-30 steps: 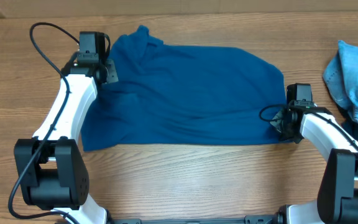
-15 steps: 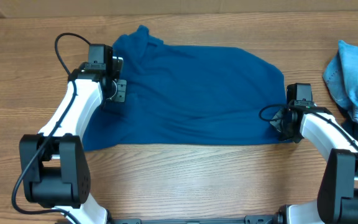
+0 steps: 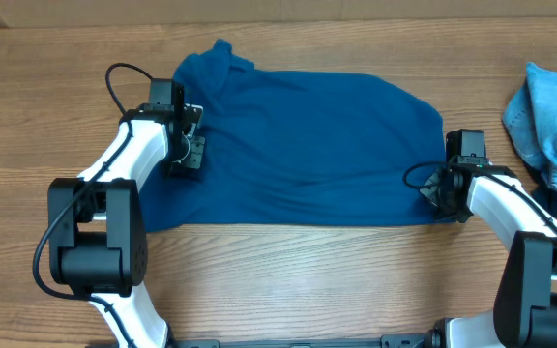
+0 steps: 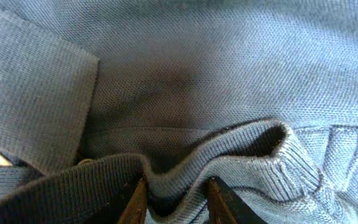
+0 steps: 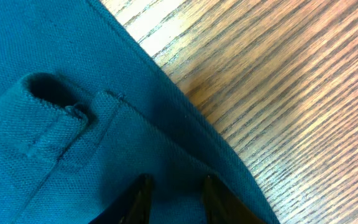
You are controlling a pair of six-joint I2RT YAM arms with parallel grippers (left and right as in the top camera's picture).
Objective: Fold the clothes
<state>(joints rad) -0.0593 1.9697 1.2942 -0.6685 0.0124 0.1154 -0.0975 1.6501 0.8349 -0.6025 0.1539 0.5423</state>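
The blue shirt (image 3: 307, 145) lies spread out in the middle of the wooden tabletop (image 3: 337, 290). The left pincer (image 3: 190, 147) sits on the left part of the shirt, near the collar. Its jaws are part open around a ribbed fold of the shirt. The right pincer (image 3: 441, 193) is at the shirt's lower right corner, jaws part open at the edge of the cloth. A light blue garment (image 3: 549, 116) lies crumpled at the far right, apart from the shirt.

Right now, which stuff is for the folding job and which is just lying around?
For the job: deep-blue shirt, left tool, right tool.
Lying about: light-blue denim heap, untouched at the right; wooden table.
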